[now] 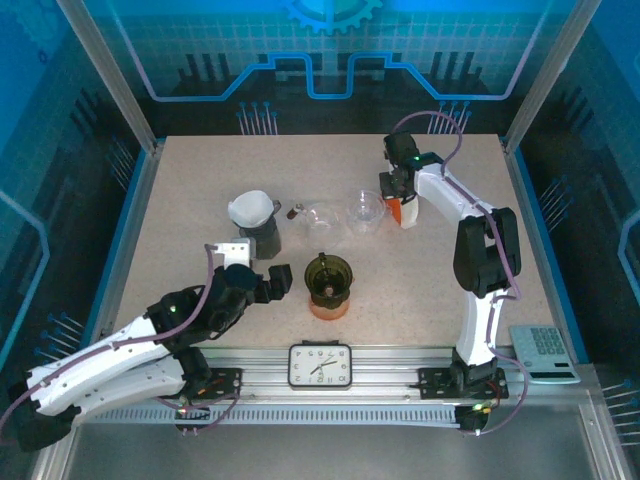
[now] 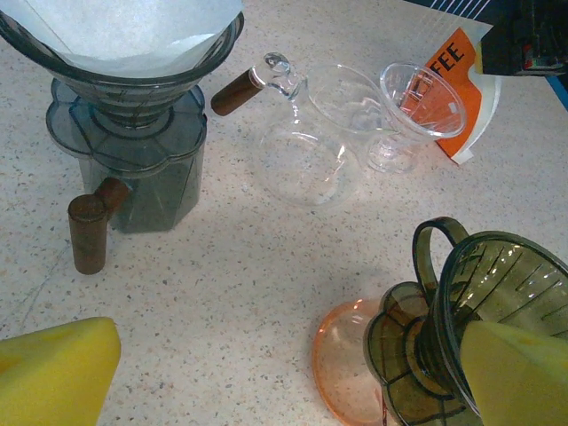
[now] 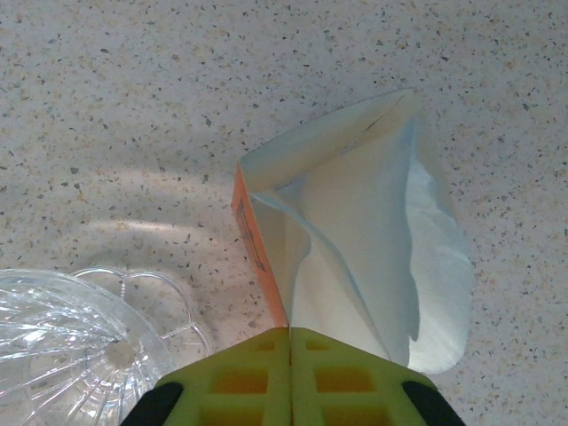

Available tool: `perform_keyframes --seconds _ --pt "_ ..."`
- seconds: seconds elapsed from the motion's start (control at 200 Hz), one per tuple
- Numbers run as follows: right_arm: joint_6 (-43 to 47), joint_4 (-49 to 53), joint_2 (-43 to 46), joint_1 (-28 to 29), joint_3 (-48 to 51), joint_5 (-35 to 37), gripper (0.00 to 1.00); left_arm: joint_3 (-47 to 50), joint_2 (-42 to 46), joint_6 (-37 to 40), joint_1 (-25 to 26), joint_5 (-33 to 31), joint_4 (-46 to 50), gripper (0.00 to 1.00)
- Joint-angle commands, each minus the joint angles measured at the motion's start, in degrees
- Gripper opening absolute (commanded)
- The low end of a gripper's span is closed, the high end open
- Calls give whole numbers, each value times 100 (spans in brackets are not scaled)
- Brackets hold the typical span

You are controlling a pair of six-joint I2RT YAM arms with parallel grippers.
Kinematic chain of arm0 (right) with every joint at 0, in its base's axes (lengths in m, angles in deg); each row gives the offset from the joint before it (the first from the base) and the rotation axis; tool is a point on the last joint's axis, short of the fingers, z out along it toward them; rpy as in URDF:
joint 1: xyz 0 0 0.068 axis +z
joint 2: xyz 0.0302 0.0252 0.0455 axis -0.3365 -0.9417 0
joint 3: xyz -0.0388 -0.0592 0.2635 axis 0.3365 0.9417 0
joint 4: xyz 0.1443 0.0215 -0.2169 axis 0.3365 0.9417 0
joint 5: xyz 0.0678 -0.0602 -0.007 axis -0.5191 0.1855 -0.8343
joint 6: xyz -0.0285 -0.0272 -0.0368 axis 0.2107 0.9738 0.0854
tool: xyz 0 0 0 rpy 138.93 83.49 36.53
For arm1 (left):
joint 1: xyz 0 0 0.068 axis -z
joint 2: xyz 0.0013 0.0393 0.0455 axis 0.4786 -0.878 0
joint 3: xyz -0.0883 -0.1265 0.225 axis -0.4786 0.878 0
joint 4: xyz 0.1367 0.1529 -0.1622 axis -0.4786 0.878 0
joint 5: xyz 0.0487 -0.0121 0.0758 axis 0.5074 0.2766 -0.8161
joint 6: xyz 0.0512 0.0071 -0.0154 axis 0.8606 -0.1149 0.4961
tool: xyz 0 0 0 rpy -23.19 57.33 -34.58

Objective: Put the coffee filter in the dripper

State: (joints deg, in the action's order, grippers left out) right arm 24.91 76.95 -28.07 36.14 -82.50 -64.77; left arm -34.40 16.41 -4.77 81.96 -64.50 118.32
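Observation:
My right gripper (image 1: 398, 192) (image 3: 290, 330) is shut on the edge of an orange-and-white coffee filter bag (image 3: 266, 257) (image 1: 405, 212) at the back of the table. White paper filters (image 3: 390, 240) fan out of the bag's open mouth. A clear glass dripper (image 1: 365, 210) (image 3: 62, 346) stands just left of the bag. An olive dripper (image 1: 328, 280) (image 2: 497, 311) sits on an orange base (image 2: 351, 364) at centre front. My left gripper (image 1: 275, 282) (image 2: 291, 333) is open beside it, and its right finger (image 2: 524, 373) overlaps the olive rim.
A grey dripper (image 1: 255, 218) (image 2: 133, 115) on a dark stand holds a white filter (image 2: 133, 31). A clear glass server (image 1: 320, 215) (image 2: 302, 133) with a wooden handle lies between the drippers. A clock (image 1: 320, 365) and a calculator (image 1: 545, 352) sit by the front rail.

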Motion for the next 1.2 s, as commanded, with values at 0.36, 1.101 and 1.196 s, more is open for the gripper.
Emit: perform_keyframes --seconds 0.36,1.101,1.196 --pt "-50 -9 199 -19 79 144 0 33 4 43 -52 -48 -76 99" --pt "-102 29 191 43 65 214 19 42 10 77 -72 -30 -106 99" --pt "-107 21 224 47 67 237 17 33 6 90 -72 -20 -118 99"
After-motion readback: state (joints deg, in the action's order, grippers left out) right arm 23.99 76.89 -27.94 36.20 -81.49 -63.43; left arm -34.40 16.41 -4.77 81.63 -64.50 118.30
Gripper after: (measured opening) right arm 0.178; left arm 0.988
